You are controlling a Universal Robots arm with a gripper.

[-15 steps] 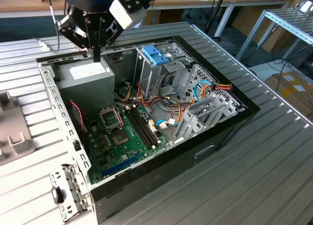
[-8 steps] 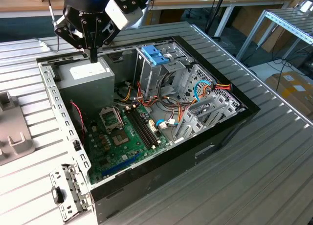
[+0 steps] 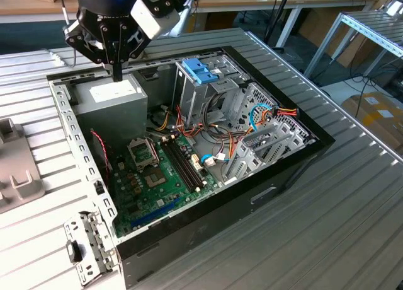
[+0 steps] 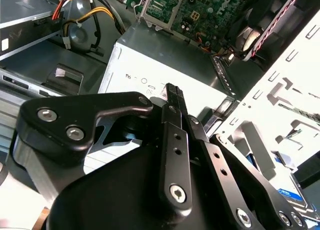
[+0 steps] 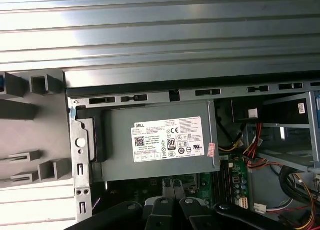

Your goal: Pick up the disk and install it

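My gripper (image 3: pixel 118 74) hangs over the back left corner of the open computer case (image 3: pixel 296 170), just above the grey power-supply box (image 3: pixel 113 94). Its fingers are shut together with nothing between them, as the second wrist view also shows for the gripper (image 4: pixel 172 93). In that view a corner of the disk (image 4: pixel 291 191), grey with a blue and white label, peeks out behind the gripper's black linkage, beyond the case's perforated wall (image 4: pixel 280 90). The rest of the disk is hidden. The first wrist view looks down on the power-supply box (image 5: pixel 160 140).
A metal drive cage with a blue plastic tab piece (image 3: pixel 200 69) stands at the case's back. Another cage (image 3: pixel 264 145) with coloured cables lies toward the exterior view's right. The green motherboard (image 3: pixel 160 179) fills the floor. A grey fixture (image 3: pixel 16 167) sits on the ribbed table outside the case.
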